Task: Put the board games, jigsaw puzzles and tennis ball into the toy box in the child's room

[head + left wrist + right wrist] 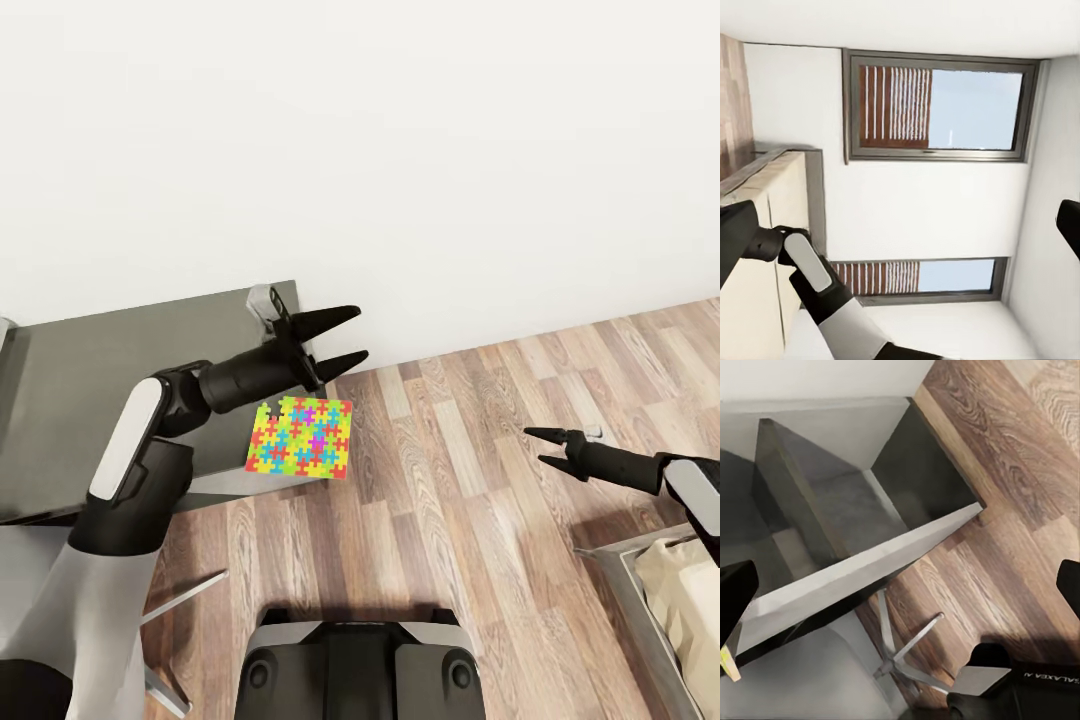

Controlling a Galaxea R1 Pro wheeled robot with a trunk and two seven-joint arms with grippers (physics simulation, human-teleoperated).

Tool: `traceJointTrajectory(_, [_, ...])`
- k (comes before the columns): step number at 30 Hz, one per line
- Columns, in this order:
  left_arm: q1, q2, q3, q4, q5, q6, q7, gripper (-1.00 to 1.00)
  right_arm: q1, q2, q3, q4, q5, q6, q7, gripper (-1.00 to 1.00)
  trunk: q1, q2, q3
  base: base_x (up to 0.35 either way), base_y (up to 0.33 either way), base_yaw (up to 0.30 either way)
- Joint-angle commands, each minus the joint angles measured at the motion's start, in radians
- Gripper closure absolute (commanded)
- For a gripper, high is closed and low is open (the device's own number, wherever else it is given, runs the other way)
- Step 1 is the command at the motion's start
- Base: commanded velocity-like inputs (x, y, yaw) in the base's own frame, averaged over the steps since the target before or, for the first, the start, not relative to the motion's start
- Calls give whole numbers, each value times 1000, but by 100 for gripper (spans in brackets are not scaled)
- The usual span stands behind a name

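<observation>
White wall [400, 150] occupies the upper half of the head view; wood-plank floor [470, 500] runs below it.

Dark grey side table [90, 400] stands against the wall at the robot's left. The right wrist view shows the same table [870, 562] from the side, with a metal chair base [904, 656] on the floor by it.

A corner of the bed [690, 600], beige cover inside a grey frame, sits at the lower right of the head view.

The robot's base [360, 665] is at the bottom centre.

Left arm [140, 450] reaches forward over the table's near corner. Left gripper [335, 340] has its two black fingers spread apart and holds nothing. The left wrist view looks at two windows [937, 105] in a white wall.

Right gripper [545, 447] hangs over bare floor, well apart from the left one; its fingers are parted and empty.

One jigsaw puzzle [300, 437], a thin multicoloured sheet, shows just below the left gripper at the table's corner, overlapping the table edge and the floor. Whether it rests on anything cannot be told; the fingers are not around it.
</observation>
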Motion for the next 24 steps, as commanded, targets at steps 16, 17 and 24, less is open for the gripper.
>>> traceJointTrajectory(16, [-44, 0, 20, 0, 5, 45, 17, -100, 2, -30, 96, -17, 65, -139, 307, -100, 1, -2, -1, 0, 0, 1])
traceJointTrajectory(17, [-45, 1, 29, 0, 4, 46, 18, -100, 3, -36, 100, -23, 82, -144, 336, -100, 1, -2, -1, 0, 0, 26])
traceJointTrajectory(24, [-48, 6, 60, 0, 2, 51, 19, -100, 6, -56, 108, -42, 152, -156, 446, -100, 1, -2, 2, 0, 0, 115])
